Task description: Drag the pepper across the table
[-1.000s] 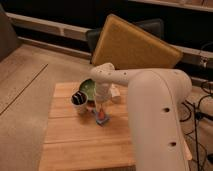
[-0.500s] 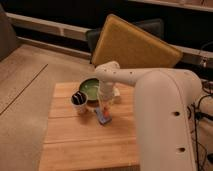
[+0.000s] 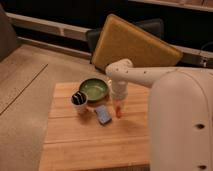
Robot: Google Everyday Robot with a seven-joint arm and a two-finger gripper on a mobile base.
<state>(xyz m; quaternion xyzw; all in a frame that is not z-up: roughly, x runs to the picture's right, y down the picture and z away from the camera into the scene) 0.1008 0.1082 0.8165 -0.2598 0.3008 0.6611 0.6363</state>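
Currently the arm reaches from the right over the bench (image 3: 70, 145), and its wrist points straight down above the middle of the planks. The pincer (image 3: 118, 106) sits at the lower end of that wrist, directly over the pepper (image 3: 118, 112). The pepper shows as a slim orange-red piece standing nearly upright under the wrist, its lower tip clear of the wood. The pincer is clamped on the pepper. The piece is held above the surface, so it is carried rather than slid.

A flat blue block (image 3: 103, 115) lies just beside the pepper on its left. A small white cup (image 3: 79, 99) stands further left, and a green bowl (image 3: 93, 89) sits behind both, near the wrist. A tilted yellow-brown board (image 3: 132, 46) leans beyond the far edge.

Compared with the frame half a second earlier, the pepper and pincer sit further to the right of the blue block, and the wrist has cleared the bowl. The bowl, cup and block have not shifted.
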